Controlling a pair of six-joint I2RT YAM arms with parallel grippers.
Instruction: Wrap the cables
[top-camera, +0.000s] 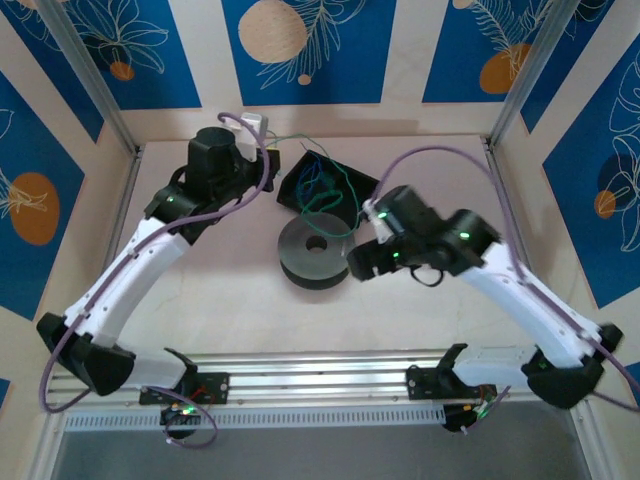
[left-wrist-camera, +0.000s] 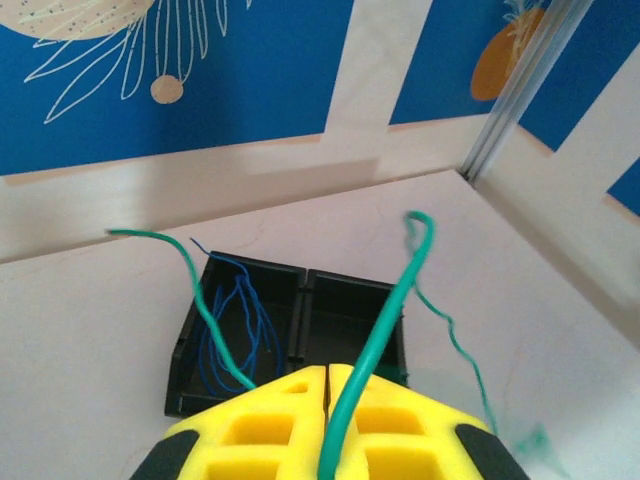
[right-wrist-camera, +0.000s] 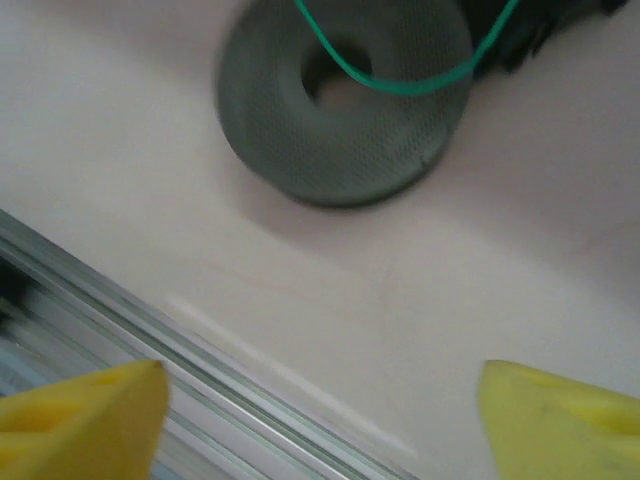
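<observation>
Right fingers (right-wrist-camera: 80, 415): spread wide, nothing between them, hanging over bare worktop (right-wrist-camera: 420, 260) just past the metal rail (right-wrist-camera: 200, 350).

Beyond them, a grey spool (right-wrist-camera: 300, 140) lies flat, with a loop of green cable (right-wrist-camera: 400, 85) draped across its hole.

Behind that is the black tray (left-wrist-camera: 255, 268), with blue wires (left-wrist-camera: 240, 320) heaped in its left compartment.

Farthest back, left fingers (left-wrist-camera: 295, 385): pressed together, green cable rising out of the seam, apparently pinched.

Risks:
- The cable is limp and the loop only rests on the spool, so a sideways pull could slide it off.
- One green strand passes the blue wires. It could snag and drag them, or the tray.
- The thin cable may slip from the pinch.

Unclear: where the cable ends lie, and whether any turn goes round the spool. The right wrist view is blurred.
</observation>
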